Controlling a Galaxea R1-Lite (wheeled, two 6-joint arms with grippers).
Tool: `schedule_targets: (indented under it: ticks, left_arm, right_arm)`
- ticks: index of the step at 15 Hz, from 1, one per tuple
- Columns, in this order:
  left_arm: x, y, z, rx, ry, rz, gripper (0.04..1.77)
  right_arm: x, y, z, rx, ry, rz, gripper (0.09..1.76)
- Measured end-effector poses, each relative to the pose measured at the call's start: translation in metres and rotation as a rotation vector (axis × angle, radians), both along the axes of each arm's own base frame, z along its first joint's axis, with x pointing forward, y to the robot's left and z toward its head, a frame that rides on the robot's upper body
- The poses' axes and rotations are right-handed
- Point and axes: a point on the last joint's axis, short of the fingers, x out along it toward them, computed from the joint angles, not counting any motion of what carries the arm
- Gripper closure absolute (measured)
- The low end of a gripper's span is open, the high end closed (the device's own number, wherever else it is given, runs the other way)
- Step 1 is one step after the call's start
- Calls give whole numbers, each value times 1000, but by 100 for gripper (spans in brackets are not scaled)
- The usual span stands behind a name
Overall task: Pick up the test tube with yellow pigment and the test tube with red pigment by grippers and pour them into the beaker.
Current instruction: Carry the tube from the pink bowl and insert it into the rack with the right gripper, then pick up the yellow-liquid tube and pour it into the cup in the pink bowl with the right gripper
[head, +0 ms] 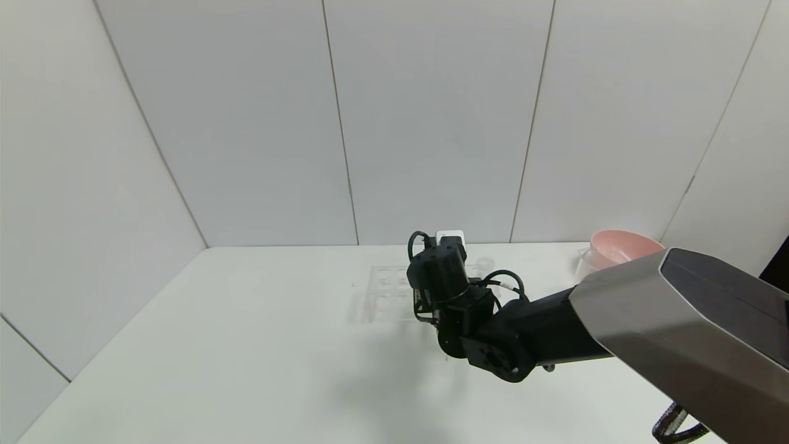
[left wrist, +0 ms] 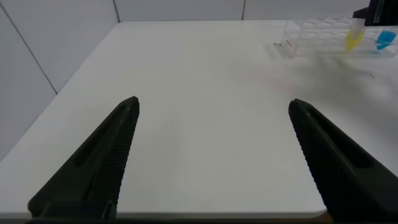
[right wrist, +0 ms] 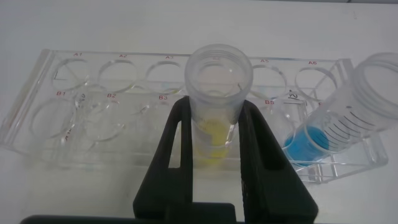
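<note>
While the right claw [right wrist: 214,146] grips the test tube with yellow pigment [right wrist: 217,99] at the rack [right wrist: 56,124], centre frame, nothing seems poured yet; the red tube is unseen. The left claw [left wrist: 214,155], low in its frame, hangs open over the bench [left wrist: 205,93].

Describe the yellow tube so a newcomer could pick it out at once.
Find the clear rack on the white table, where the right claw reaches in. The yellow tube stands in the rack between that claw's fingers. Its liquid is yellow; the tube beside it holds blue and leans.
</note>
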Motion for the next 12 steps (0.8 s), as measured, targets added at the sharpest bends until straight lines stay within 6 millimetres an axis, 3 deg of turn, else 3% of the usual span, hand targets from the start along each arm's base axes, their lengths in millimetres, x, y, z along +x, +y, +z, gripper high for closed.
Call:
schedule_targets:
  ticks: [7,12]
  left_arm:
    - [0,0,0,0,0,0,9]
    - [0,0,0,0,0,0,9]
  right_arm:
    - [-1,0,3,0,-2,3,135]
    - [-8,-1,31,-27,-23,28,135]
